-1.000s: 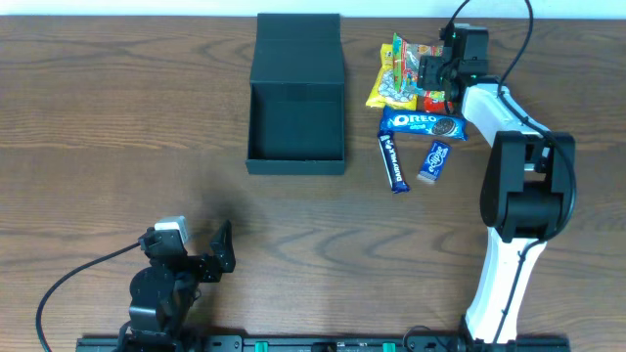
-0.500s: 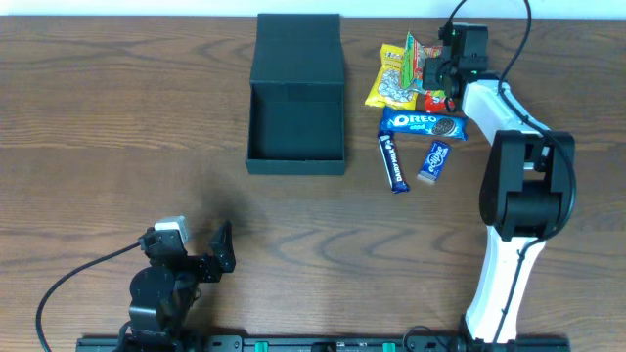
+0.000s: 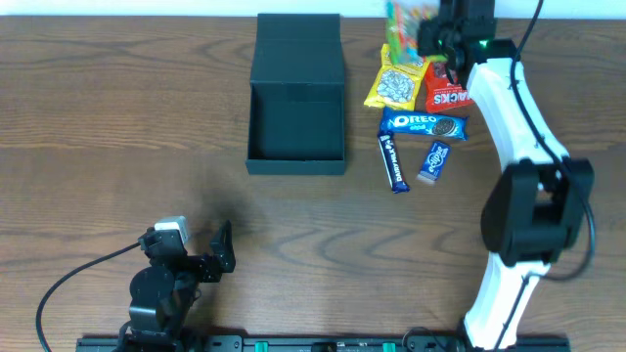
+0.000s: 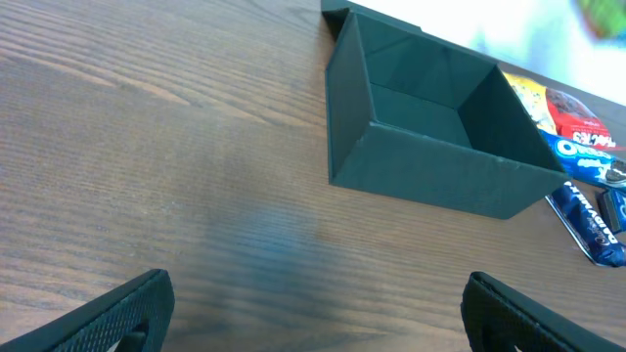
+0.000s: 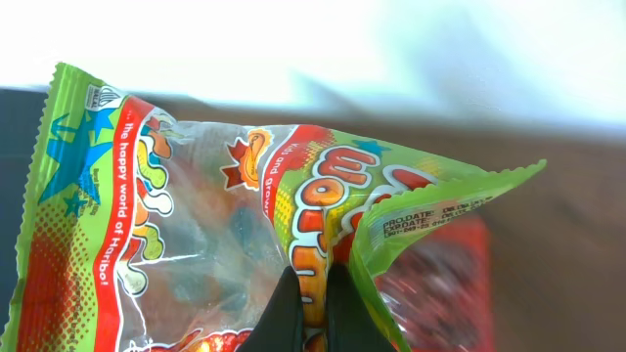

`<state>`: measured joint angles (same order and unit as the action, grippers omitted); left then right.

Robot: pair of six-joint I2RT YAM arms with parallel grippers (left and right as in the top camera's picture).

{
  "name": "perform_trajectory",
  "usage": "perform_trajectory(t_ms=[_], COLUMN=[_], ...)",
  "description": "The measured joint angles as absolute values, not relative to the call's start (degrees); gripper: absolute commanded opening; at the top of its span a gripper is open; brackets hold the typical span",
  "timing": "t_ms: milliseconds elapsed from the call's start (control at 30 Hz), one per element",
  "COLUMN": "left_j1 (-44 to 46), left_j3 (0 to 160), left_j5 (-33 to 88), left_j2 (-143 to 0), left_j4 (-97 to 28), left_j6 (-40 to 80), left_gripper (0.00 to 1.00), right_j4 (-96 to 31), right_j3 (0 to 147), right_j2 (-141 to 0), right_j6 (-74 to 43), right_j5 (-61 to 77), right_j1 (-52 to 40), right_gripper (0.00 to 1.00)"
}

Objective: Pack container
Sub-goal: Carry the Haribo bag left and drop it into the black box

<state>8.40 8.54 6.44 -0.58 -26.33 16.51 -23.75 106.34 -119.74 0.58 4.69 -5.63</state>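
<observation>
The container (image 3: 296, 119), a dark green square box, lies open with its lid flap (image 3: 298, 41) folded back, and nothing shows inside it. The left wrist view shows the container (image 4: 430, 147) ahead of me. My right gripper (image 3: 437, 34) is at the table's far edge, right of the box. It is shut on a fold of a green Haribo gummy bag (image 3: 404, 22), which hangs lifted off the table. In the right wrist view the black fingertips of that gripper (image 5: 313, 298) pinch the bag (image 5: 186, 235). My left gripper (image 3: 221, 250) rests open near the front edge, nothing between its fingers (image 4: 127, 313).
Right of the box lie a yellow seed packet (image 3: 396, 86), a red snack packet (image 3: 448, 90), an Oreo pack (image 3: 423, 123), a blue bar (image 3: 393, 161) and a small blue packet (image 3: 434, 161). The right arm's white link (image 3: 514, 108) reaches over the table's right side.
My right gripper has shut on the gummy bag and lifted it toward the far edge, uncovering the red packet. The left arm has not moved.
</observation>
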Motion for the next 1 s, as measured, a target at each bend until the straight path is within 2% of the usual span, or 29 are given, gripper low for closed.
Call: perform_trajectory(t_ms=[167,333,633,933,967,1000], left_j1=[8.4,8.4,8.4,8.4,8.4,8.4], left_j3=[8.54,8.54,8.54,8.54,8.54,8.54], left_j5=[6.44,6.44,6.44,6.44,6.44,6.44], left_j2=[-0.58,-0.58,-0.58,-0.58,-0.58,-0.58], left_j4=[-26.35,-26.35,-26.33,-26.33,-26.35,-26.35], left_j6=[16.51,16.51,16.51,16.51,16.51,16.51], left_gripper=[0.95,0.95,0.95,0.95,0.95,0.95], right_j4=[-26.87,-37.87,-40.88,-38.96,-38.74,-38.46], right_j3=[108.07,107.72,107.39,107.39,107.37,107.35], right_j2=[-114.87,-115.39,-116.68,-126.08,-126.87,-127.22], right_j6=[10.24,30.02,51.35,54.28,54.41,54.39], right_j5=[20.69,37.39,41.8,40.84,40.27,39.77], right_j1=[-11.77,-18.35,-23.81,-25.65,-25.65,-25.65], right_gripper=[0.01,0.01,0.01,0.01,0.24,0.72])
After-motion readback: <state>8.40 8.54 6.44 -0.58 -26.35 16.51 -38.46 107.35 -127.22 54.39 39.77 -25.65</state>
